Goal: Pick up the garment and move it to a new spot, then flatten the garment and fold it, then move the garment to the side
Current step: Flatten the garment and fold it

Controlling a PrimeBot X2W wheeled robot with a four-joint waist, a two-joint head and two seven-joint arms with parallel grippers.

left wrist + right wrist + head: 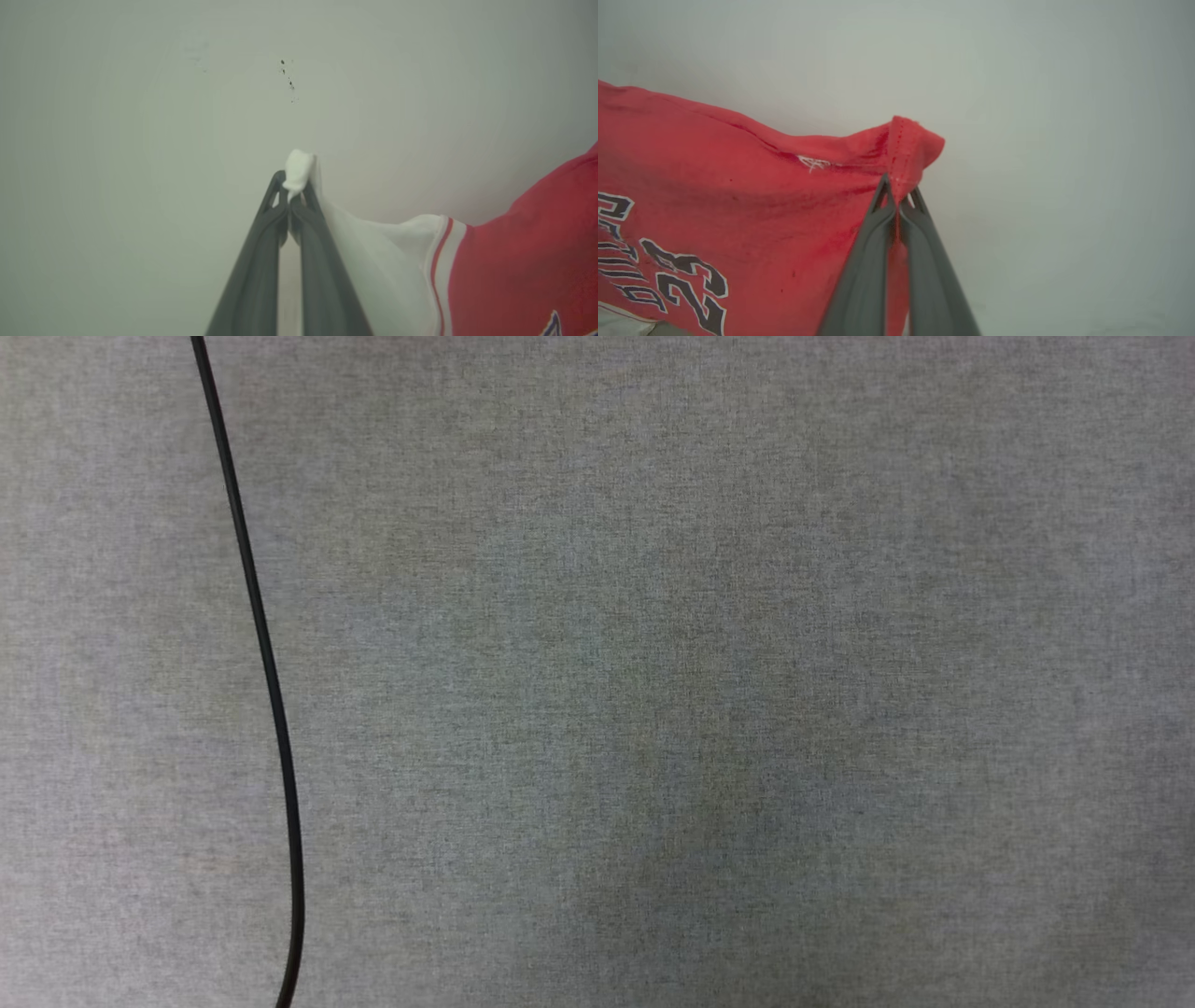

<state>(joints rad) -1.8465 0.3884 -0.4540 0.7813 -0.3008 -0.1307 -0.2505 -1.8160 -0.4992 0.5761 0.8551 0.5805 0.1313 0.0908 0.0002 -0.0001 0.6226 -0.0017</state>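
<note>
1. Head view: a black cable (266, 653) runs from top to bottom across a grey woven surface (700, 663), and most of the cloth spreads out on its right.
2. Left wrist view: the left gripper (292, 191) is pinched on the white sleeve tip of the garment (523, 261). The striped trim and red body lie further right. A plain pale backdrop (140, 140) lies left of and above the garment.
3. Right wrist view: the right gripper (899, 196) is pressed together on the garment's red stitched corner. Dark lettering and "23" show on the garment's lower left, with open backdrop right of the garment.

Recorded on garment (514, 270): red body, white sleeve, red-and-white striped trim at sleeve seam, dark numerals outlined white. Left gripper (293, 189), right gripper (899, 193): dark grey. Woven surface (653, 663): mottled grey. Cable (266, 663): black.
</note>
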